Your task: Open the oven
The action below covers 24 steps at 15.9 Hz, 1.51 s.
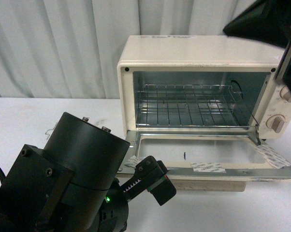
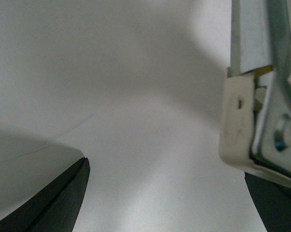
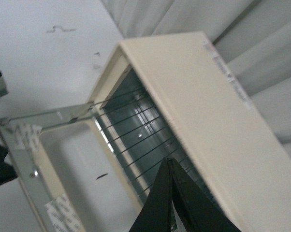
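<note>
The cream-white oven [image 1: 198,53] stands on the table right of centre. Its glass door [image 1: 208,154] lies folded down flat, showing the wire rack [image 1: 189,104] inside. Two beige knobs [image 1: 278,123] sit on its right panel. My left gripper [image 1: 148,178] is open, low beside the door's near left corner. In the left wrist view that door corner [image 2: 240,130] lies close to one finger of the open left gripper [image 2: 169,208]. My right gripper [image 3: 168,162] is shut with nothing in it, hovering above the oven [image 3: 208,106] and its rack [image 3: 136,140]. The right arm [image 1: 266,19] hangs over the oven's top right.
The white table [image 1: 29,121] stretches to the left, with a pale curtain [image 1: 53,43] behind it. A small bent wire [image 1: 51,128] lies on the table left of the oven. Taped white patches [image 1: 208,167] sit on the open door's inner frame.
</note>
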Motion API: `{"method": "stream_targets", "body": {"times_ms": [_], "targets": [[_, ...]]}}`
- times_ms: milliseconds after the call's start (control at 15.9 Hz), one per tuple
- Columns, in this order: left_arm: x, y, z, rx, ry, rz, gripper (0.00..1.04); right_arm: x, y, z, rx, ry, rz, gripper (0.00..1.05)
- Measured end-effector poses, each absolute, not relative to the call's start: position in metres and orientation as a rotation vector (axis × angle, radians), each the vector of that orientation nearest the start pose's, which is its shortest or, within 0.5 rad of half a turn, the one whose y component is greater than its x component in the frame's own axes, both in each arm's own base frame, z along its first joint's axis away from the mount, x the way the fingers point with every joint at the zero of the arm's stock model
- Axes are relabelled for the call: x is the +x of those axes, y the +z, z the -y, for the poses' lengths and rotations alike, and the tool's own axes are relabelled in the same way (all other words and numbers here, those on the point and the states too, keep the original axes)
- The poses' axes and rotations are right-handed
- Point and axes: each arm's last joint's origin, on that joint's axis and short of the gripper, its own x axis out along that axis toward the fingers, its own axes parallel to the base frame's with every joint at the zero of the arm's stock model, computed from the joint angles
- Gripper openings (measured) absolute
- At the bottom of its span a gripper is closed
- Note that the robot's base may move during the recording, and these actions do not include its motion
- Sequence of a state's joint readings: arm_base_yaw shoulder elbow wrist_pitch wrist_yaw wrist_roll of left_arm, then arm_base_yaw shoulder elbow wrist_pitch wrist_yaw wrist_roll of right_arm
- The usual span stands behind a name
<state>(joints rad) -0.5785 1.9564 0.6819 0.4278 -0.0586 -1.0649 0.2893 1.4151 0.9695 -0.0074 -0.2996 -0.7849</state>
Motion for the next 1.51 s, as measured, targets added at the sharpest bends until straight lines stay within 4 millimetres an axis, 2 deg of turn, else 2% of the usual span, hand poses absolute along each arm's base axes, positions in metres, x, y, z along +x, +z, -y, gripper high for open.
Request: {"method": "stream_targets", "body": {"times_ms": [63,126,505,568,694,757,883,1135,1514], "targets": [[0.262,0.059,0.169,-0.715,-0.008,-0.968,0.98,0.296,0.279,-0.096,-0.737,0.707,-0.171,0.04],[0.262,0.059,0.169,-0.715,-0.007,-0.967,0.98,0.293,0.293,-0.093,-0.703,0.669,-0.127,0.29],[0.262,0.059,0.169,-0.715,-0.008,-0.968,0.98,0.293,0.292,-0.093,-0.695,0.671,-0.136,0.89],[0.262,0.059,0.169,-0.715,-0.008,-0.968,0.98,0.294,0.291,-0.096,-0.642,0.505,-0.063,0.87],[0.262,0.059,0.170,-0.718,-0.014,-0.972,0.98,0.274,0.274,-0.082,-0.398,0.182,-0.026,0.69],[0.262,0.059,0.169,-0.718,-0.013,-0.971,0.98,0.261,0.260,-0.065,-0.262,0.049,-0.014,0.58],[0.262,0.059,0.169,-0.714,-0.004,-0.966,0.98,0.240,0.246,-0.044,-0.095,-0.025,0.018,0.38],[0.262,0.059,0.169,-0.717,-0.011,-0.971,0.98,0.206,0.214,-0.028,-0.033,0.002,-0.010,0.02],[0.262,0.059,0.169,-0.717,-0.009,-0.969,0.98,0.170,0.192,-0.013,-0.019,0.003,-0.009,0.02]]}}
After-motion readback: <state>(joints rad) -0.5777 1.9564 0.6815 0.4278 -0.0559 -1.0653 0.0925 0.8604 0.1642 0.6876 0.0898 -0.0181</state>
